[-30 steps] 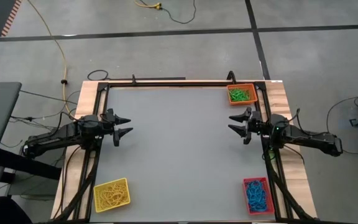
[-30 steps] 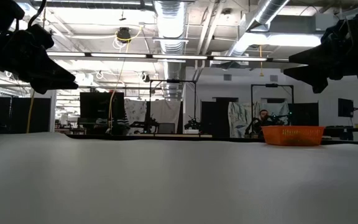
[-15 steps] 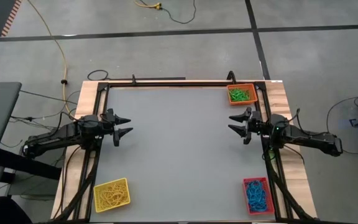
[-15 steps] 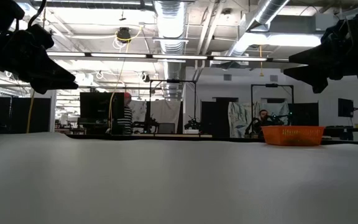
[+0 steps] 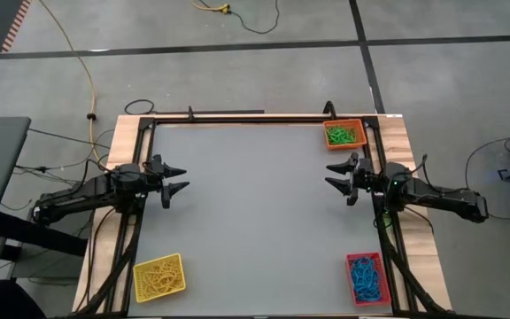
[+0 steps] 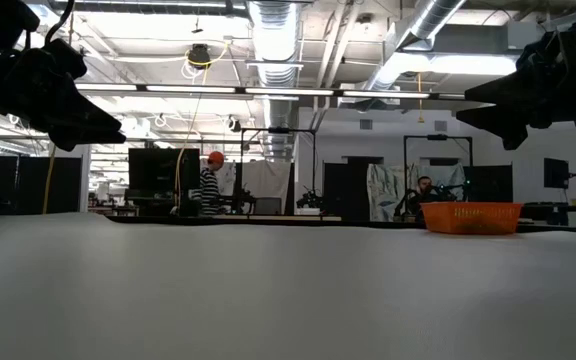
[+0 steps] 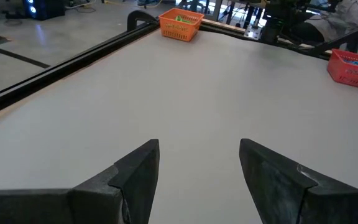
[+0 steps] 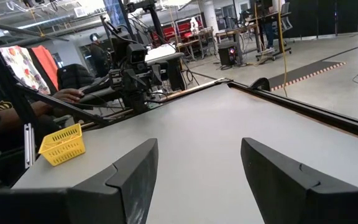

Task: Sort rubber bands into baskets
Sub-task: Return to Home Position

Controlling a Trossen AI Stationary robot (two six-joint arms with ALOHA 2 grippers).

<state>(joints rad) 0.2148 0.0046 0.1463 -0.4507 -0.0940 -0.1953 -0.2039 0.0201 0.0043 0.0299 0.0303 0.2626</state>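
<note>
1. Left gripper (image 5: 182,179): held above the left side of the flat grey tabletop (image 5: 255,221), about midway along that edge, pointing toward the centre. In the left wrist view its two dark fingers (image 7: 138,171) stand well apart with only bare table between them.
2. Right gripper (image 5: 329,175): above the right side of the tabletop, facing the left one across the middle. In the right wrist view its fingers (image 8: 135,174) are likewise spread and hold nothing.
3. In the low view both grippers hang clear of the surface, the left (image 6: 63,100) at one side, the right (image 6: 513,100) at the other.
4. Small rectangular yellow plastic basket (image 5: 136,282): near-left corner of the table, holding a heap of thin yellow rubber bands (image 5: 159,278). Also seen far across the table in the right wrist view (image 8: 62,144).
5. Small rectangular orange plastic basket (image 5: 344,122): far-right corner, just beyond the right gripper, holding thin green rubber bands (image 5: 343,136). It sits upright on the far edge in the low view (image 6: 471,217).
6. Small rectangular red plastic basket (image 5: 349,279): near-right corner, holding thin blue rubber bands (image 5: 367,278).
7. No loose bands can be made out on the open tabletop between the baskets.
8. Background, low view: a person in a striped top (image 6: 209,188) stands in the room beyond the table.
</note>
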